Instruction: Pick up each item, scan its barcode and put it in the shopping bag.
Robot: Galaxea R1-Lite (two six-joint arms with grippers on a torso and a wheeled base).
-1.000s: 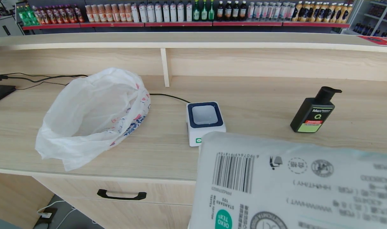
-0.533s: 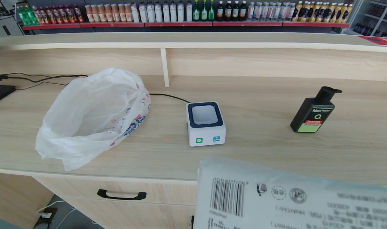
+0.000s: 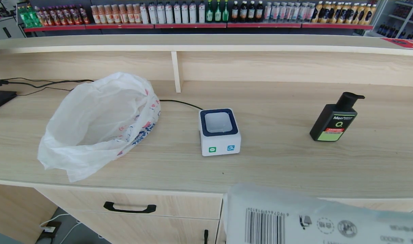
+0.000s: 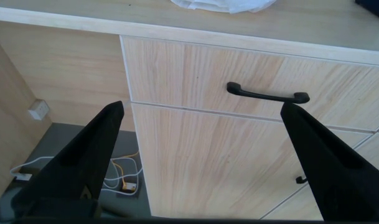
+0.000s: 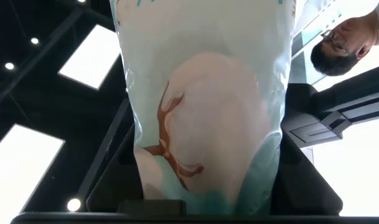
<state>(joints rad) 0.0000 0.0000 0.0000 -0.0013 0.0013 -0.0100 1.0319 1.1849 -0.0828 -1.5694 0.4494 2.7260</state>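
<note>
Package [image 3: 315, 217] withdrawn from scanner [image 3: 220, 130], barcode [image 3: 264, 222] upward. Right gripper [image 5: 208, 155] clamps it; left gripper [image 4: 198, 155] splayed, empty. Scan judged pending: barcode must face scanner.

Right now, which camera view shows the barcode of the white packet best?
The head view: the barcode on the packet faces that camera, though the picture's lower edge cuts it. The right wrist view has the packet's other side, held between the fingers of the right gripper. The left wrist view faces the drawer handle.
</note>
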